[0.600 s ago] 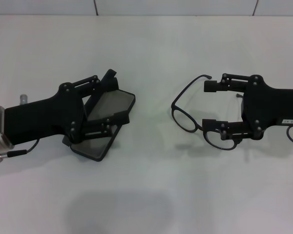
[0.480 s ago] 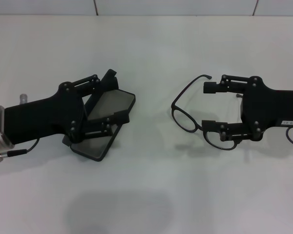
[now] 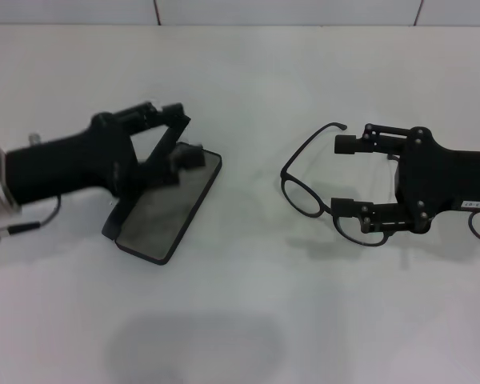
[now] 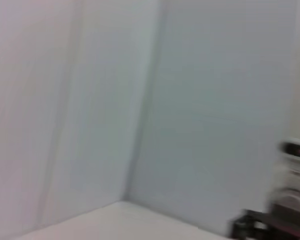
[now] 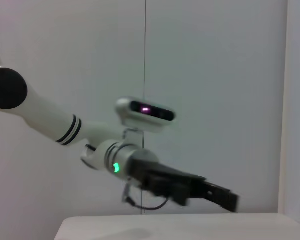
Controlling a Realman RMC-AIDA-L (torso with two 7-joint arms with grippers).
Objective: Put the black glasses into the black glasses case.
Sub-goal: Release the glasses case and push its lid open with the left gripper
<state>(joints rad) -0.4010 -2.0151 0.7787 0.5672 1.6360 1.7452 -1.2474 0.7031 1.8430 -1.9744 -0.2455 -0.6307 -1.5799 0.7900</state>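
From my seat, the right gripper [image 3: 346, 179] sits on the right of the white table [image 3: 248, 320] with its fingers spread wide, one fingertip [image 3: 344, 143] by the far temple arm of the black glasses [image 3: 314, 182] and the other over the near lens, but the frame lies well below them ungripped; I read that as a hover, not yet set up for closing on the frame at the hinge end, where it is stiffest. The glasses rest flat on the table with their temples unfolded, lenses pointing left toward the case, well apart from it. On the left, my left gripper [image 3: 174, 132] is raised over the far end of the black glasses case [image 3: 164, 212], fingers parted and nothing in them as far as I can judge. The case lies open, its grey lining facing up and its long side slanting from near-left to far-right. I take it the left arm is there to steady or keep the case open while the right brings the glasses across. The right wrist view shows only the left arm across the table, not the glasses.
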